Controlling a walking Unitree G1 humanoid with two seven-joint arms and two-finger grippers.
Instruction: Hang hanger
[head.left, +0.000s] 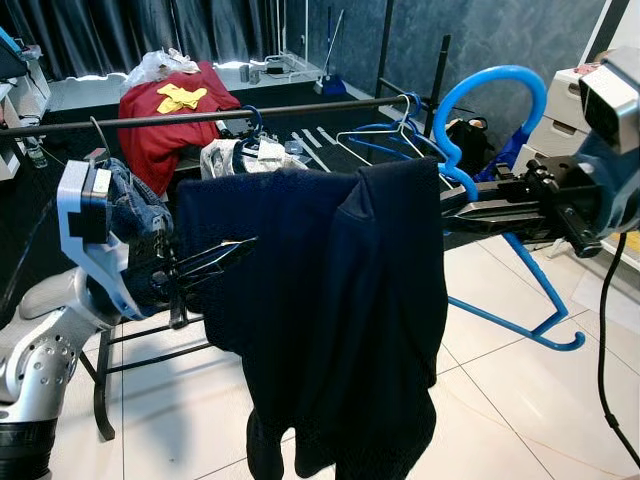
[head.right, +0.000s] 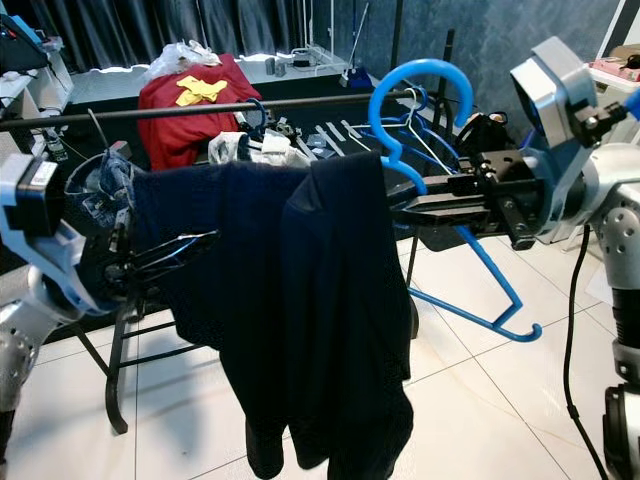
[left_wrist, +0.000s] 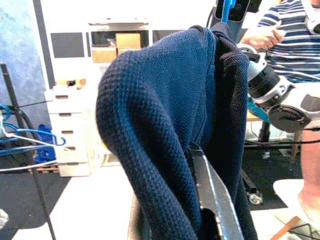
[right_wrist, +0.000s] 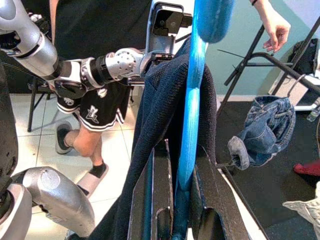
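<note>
A big blue plastic hanger (head.left: 492, 84) is held sideways in front of me, hook up, with my right gripper (head.left: 452, 210) shut on its neck (right_wrist: 189, 145). A dark navy knitted sweater (head.left: 330, 300) is draped over the hanger's near arm and hangs down in front. At the sweater's left edge my left gripper (head.left: 228, 252) has its fingers shut on the fabric; in the left wrist view the knit (left_wrist: 150, 125) lies over one finger (left_wrist: 215, 200). The dark clothes rail (head.left: 200, 116) runs across behind the sweater.
Several empty wire and blue hangers (head.left: 392, 132) hang at the rail's right end, and jeans (head.left: 140, 212) hang at its left. A red garment (head.left: 165, 125) lies behind. White drawers (head.left: 560, 110) stand at the right. People stand close by: a striped shirt (left_wrist: 287, 30), legs (right_wrist: 90, 125).
</note>
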